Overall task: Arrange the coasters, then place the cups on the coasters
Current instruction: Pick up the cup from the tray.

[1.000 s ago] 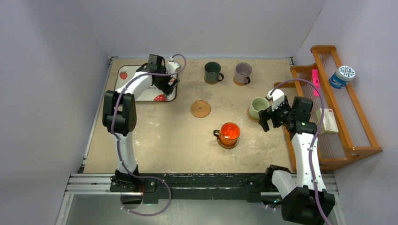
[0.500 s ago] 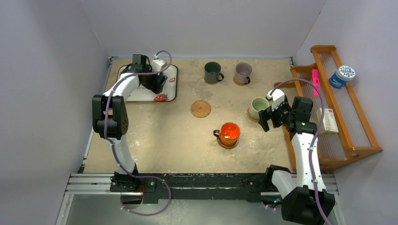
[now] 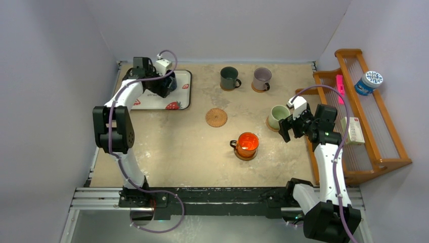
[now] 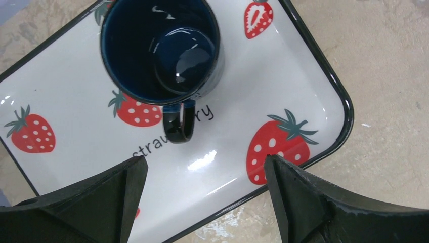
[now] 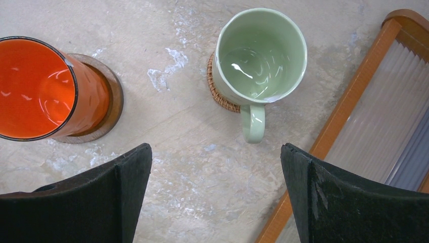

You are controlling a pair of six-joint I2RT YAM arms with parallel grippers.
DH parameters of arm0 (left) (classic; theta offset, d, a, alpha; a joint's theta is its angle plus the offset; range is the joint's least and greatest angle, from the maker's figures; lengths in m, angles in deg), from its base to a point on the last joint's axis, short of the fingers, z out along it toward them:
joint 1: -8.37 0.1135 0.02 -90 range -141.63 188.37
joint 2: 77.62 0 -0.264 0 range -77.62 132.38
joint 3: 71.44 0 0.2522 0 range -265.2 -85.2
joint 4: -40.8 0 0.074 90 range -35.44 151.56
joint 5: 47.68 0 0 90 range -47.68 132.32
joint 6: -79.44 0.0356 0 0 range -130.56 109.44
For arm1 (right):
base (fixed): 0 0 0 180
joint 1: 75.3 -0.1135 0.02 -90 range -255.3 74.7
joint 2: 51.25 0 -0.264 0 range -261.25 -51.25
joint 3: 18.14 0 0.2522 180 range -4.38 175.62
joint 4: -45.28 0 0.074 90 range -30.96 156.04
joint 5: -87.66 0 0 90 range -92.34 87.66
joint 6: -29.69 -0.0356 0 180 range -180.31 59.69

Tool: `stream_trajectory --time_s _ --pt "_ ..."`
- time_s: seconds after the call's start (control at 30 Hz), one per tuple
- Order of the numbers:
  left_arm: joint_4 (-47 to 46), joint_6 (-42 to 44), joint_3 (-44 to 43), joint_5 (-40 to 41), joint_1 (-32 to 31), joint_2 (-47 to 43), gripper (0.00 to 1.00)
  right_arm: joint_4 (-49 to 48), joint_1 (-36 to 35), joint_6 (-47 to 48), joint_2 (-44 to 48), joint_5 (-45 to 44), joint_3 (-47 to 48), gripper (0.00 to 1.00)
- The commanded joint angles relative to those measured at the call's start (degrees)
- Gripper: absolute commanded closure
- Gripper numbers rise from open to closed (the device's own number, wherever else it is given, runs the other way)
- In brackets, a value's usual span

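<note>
Left wrist view: the navy mug (image 4: 159, 50) loses its rim at the top edge, and the strawberry tray (image 4: 293, 86) runs off the left. Right wrist view: the orange mug (image 5: 35, 86) is cut by the left edge and hides most of its coaster (image 5: 115, 98).

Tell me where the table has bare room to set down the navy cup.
The woven coaster stands empty, with bare table around it. The widest patch lies near left, between tray, coaster and orange cup. Crowded: the right side, where pale green cup, right hand and rack sit close.
</note>
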Motion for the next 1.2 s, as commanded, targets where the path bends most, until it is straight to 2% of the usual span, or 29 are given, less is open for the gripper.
stream_trajectory --time_s 0.0,0.27,0.53,0.97,1.17 --pt "-3.54 -0.4 -1.91 -3.85 3.05 -0.6 0.09 -0.52 0.12 0.74 0.89 0.25 -0.3 0.01" --pt "-8.84 -0.17 -3.77 -8.33 6.27 3.3 0.09 -0.48 0.08 0.83 0.78 0.36 -0.39 0.01" --pt "-11.25 -0.05 -6.09 -10.94 6.67 7.76 0.1 -0.49 0.09 0.83 1.02 0.27 -0.52 0.01" --pt "-14.27 -1.87 -7.48 -11.98 6.67 12.36 0.16 -0.18 0.08 1.1 0.7 1.1 -0.56 0.01" --pt "-14.93 -2.56 -8.03 -13.03 6.59 13.61 0.22 0.34 0.1 1.5 0.68 2.44 -0.65 0.01"
